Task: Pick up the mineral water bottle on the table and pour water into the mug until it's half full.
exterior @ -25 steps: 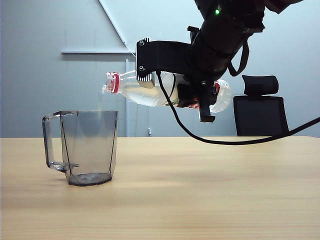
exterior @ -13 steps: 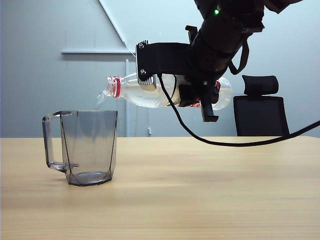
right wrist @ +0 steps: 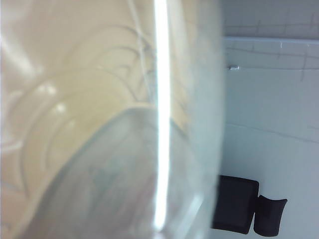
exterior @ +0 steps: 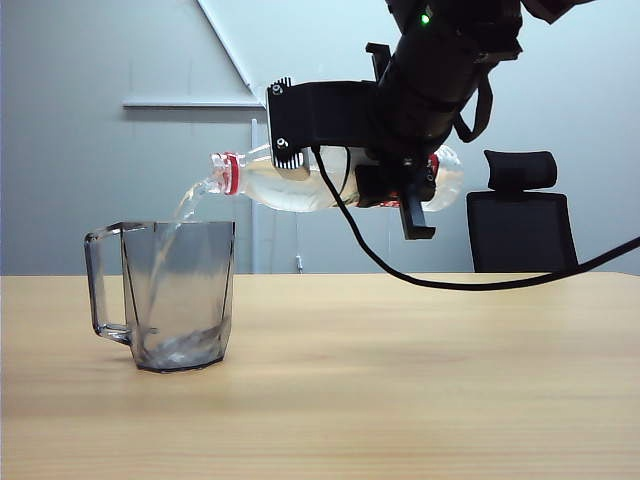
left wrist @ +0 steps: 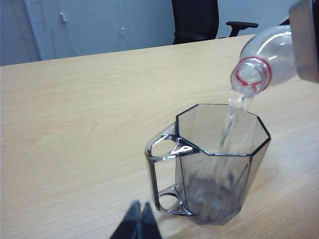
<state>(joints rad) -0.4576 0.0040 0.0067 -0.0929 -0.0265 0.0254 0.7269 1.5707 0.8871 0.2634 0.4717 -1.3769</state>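
Observation:
The mineral water bottle (exterior: 290,186) lies nearly level in the air, its red-ringed neck pointing at the mug (exterior: 170,295). My right gripper (exterior: 398,186) is shut on the bottle's labelled body. Water (exterior: 185,205) arcs from the mouth into the smoky grey mug, which stands upright on the table (exterior: 400,380) with a little water in its base. In the left wrist view the bottle neck (left wrist: 253,74) hangs over the mug (left wrist: 219,164) and the stream (left wrist: 229,124) falls inside. My left gripper (left wrist: 139,211) is shut and empty beside the handle. The bottle (right wrist: 99,124) fills the right wrist view.
A black office chair (exterior: 520,215) stands behind the table at the right. The right arm's black cable (exterior: 450,283) sags toward the table's far edge. The chair (left wrist: 194,20) also shows beyond the table in the left wrist view.
The right wrist has rolled slightly and the bottle sits a little higher at its base end. The thin trickle has grown into a fuller stream, and water now gathers in the mug's bottom.

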